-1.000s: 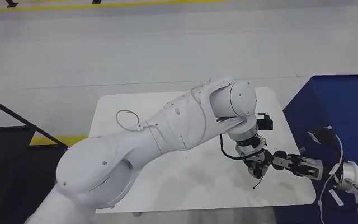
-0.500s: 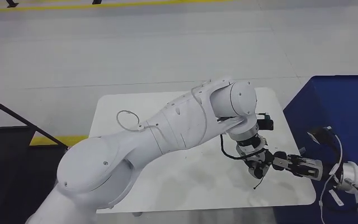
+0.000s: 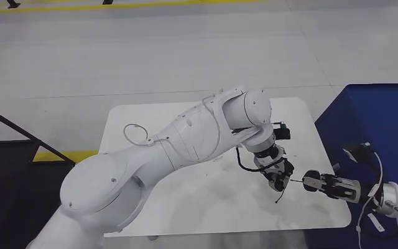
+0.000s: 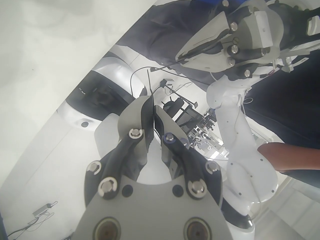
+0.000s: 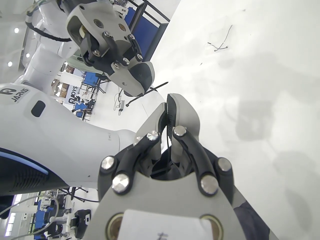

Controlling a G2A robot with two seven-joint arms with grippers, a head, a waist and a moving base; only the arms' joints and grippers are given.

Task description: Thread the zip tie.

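The zip tie [image 3: 279,198] is a thin black strap held above the white table [image 3: 186,118]. My left gripper [image 4: 153,102] is shut on it, and the strap [image 4: 149,81] sticks out on both sides of the fingertips and ends in a small head. A second strap is in my right gripper [image 4: 179,59], whose fingertips are pressed together on it. In the top view the left gripper [image 3: 283,180] and the right gripper [image 3: 306,182] face each other a short gap apart, near the table's right front. In the right wrist view the right gripper [image 5: 167,103] is shut just below the strap [image 5: 150,91].
A blue cabinet [image 3: 367,124] stands close against the table's right edge. A few short strap scraps [image 5: 220,46] lie on the table beyond the grippers. The table's left half offers free room.
The two grippers have drawn apart. My left gripper shifted left and slightly back with the strap, opening a gap to the right gripper.
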